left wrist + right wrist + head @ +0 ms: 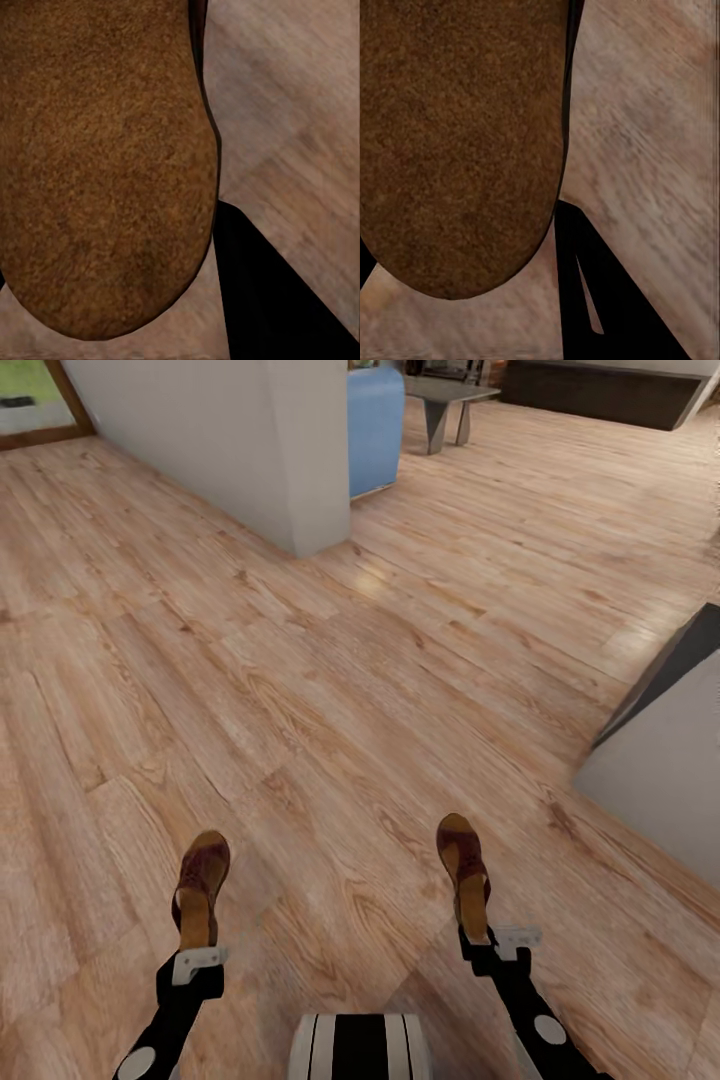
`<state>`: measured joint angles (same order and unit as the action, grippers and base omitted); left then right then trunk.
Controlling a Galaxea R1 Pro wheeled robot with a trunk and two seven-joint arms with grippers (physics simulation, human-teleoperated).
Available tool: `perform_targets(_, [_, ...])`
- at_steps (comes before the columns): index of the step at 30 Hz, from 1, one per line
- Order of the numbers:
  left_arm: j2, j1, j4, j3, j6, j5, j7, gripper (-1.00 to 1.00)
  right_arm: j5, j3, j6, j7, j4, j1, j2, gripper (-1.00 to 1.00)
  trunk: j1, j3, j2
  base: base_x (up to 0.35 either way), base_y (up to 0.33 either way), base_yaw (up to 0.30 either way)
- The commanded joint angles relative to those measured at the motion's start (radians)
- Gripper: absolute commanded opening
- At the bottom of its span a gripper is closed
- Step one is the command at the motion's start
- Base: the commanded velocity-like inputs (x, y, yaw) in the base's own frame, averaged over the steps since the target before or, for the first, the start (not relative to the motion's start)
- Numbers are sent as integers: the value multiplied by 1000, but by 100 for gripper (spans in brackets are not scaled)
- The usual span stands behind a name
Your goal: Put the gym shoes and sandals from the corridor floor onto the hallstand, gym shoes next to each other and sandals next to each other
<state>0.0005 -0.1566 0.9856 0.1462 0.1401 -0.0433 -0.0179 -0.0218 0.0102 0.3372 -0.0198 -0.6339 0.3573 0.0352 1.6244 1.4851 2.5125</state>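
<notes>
Both sandals in hand, nothing yet on the rack.

The left pincer [196, 956] pinches one brown sandal [200, 888] by its heel end and the right pincer [492, 940] pinches the other sandal [465, 875], both carried above the wood floor [330, 690] and pointing forward. A white wall [250, 440] and a blue seat [375, 425] stand ahead. By the look of it, the sandals are picked up but not placed, and the sneakers remain to be fetched.

Brown sandal [457, 142] sole close up, wood-grain corridor floor [645, 127] behind
</notes>
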Motion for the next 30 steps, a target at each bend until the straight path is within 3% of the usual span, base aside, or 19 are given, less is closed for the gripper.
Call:
perform_targets(1, [0,0,-30,20,33,-9,-5,-100,2,2,18,-3,0,-17,0,-100,-1,-5,0,0,0,0])
perform_targets(5, [0,2,-143,65,127,-9,-9,-100,2,3,72,-2,-1,-84,0,-100,-2,-27,-1,0,0,0])
perform_targets(6, [2,18,-190,72,180,-8,-9,-100,2,4,109,-2,-1,-118,0,-100,-3,-32,-1,0,0,0])
perform_targets(7, [10,68,-229,77,276,-5,-2,-100,2,5,155,0,2,-167,4,-100,-3,-38,-2,0,0,0])
perform_targets(9, [16,100,-234,79,307,2,0,-100,5,6,164,3,26,-190,11,-100,-4,-49,-2,0,0,0])
perform_targets(30, [14,114,-270,74,317,3,-4,-100,10,8,166,5,52,-199,14,-100,-14,-135,-7,0,0,0])
